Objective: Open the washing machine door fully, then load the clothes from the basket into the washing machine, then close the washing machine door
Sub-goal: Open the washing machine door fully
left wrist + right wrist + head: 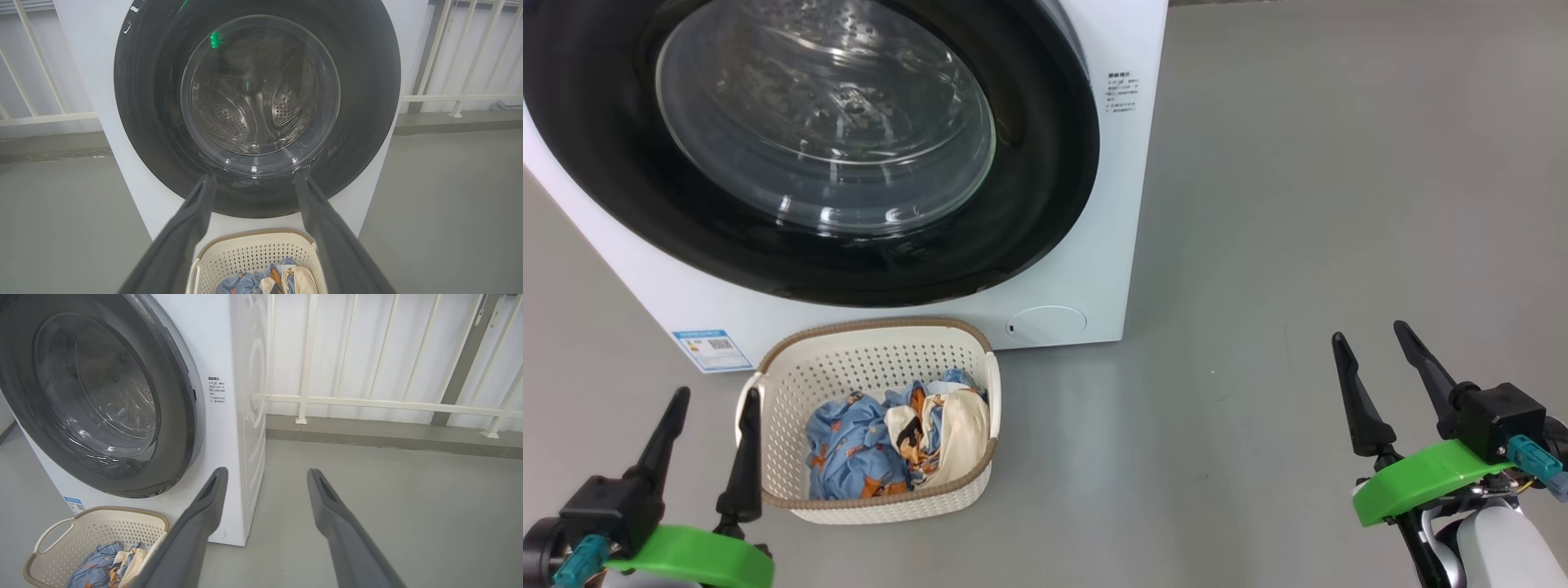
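The white washing machine (1086, 269) (229, 428) stands ahead with its round glossy black door (1045, 180) (359, 102) (179, 416) closed flat against the front; the steel drum shows through the glass. On the floor right in front sits the cream basket (792, 359) (229, 253) (53, 535), holding blue printed and cream clothes (882, 445) (265, 281) (106, 567). My left gripper (715, 396) (255, 179) hovers open at the basket's left side. Far to the right, over bare floor, my right gripper (1370, 331) (267, 471) is open and empty.
Grey floor (1298, 204) spreads to the right of the machine. A white railing (367, 402) with a low kerb runs behind and beside it. A small blue label (712, 349) marks the machine's lower left corner, and a round service flap (1045, 324) sits at the lower right.
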Controlling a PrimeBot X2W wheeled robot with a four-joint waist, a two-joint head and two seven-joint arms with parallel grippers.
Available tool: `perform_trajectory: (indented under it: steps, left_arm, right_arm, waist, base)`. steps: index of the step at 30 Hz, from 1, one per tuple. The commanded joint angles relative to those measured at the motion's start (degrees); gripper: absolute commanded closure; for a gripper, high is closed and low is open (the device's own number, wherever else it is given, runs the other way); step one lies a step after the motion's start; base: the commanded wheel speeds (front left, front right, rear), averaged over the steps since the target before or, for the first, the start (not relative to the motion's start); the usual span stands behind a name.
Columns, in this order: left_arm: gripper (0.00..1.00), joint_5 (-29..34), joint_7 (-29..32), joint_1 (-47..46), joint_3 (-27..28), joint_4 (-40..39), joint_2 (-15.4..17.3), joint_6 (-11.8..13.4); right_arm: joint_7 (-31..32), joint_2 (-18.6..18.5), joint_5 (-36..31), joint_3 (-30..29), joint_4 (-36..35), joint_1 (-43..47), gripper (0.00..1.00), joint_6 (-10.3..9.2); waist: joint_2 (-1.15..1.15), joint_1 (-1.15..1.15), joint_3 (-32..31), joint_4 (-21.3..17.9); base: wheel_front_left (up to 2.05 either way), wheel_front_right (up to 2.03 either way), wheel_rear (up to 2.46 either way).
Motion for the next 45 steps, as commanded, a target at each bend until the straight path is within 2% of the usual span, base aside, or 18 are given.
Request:
perform_trajectory:
  steps: [1,29,39,45]
  left_arm:
    - [0.0,0.59,-0.37,-1.13,2.24,-1.65,1.19,-0.09]
    - [0.0,1.8,-0.37,0.93,2.72,-1.81,0.15,-0.09]
    - [0.0,1.46,-0.37,1.46,2.56,-2.21,-0.17,-0.09]
    - [0.0,1.22,-0.37,1.23,2.25,-2.09,-0.07,-0.09]
  right_arm:
    - [-0.7,-0.48,-0.21,1.35,-1.13,-1.72,0.0,0.1]
    - [-0.7,-0.38,0.53,1.42,-0.03,-1.32,0.0,0.1]
    - [-0.7,-1.41,2.96,1.2,-1.05,-8.46,0.0,0.1]
    - [-0.7,-0.55,7.99,-0.58,-0.54,-13.33,0.0,0.1]
  waist:
    - [0.0,0.0,-0.24,-0.01]
    - [0.0,0.0,-1.84,0.68]
    - [0.0,0.0,-0.09,1.19]
    - [0.0,0.0,0.88,1.7]
  base:
    - [0.0,0.0,0.0]
    - [0.0,0.0,0.0]
    - [0.0,0.0,0.0]
    - [0.0,0.0,0.0]
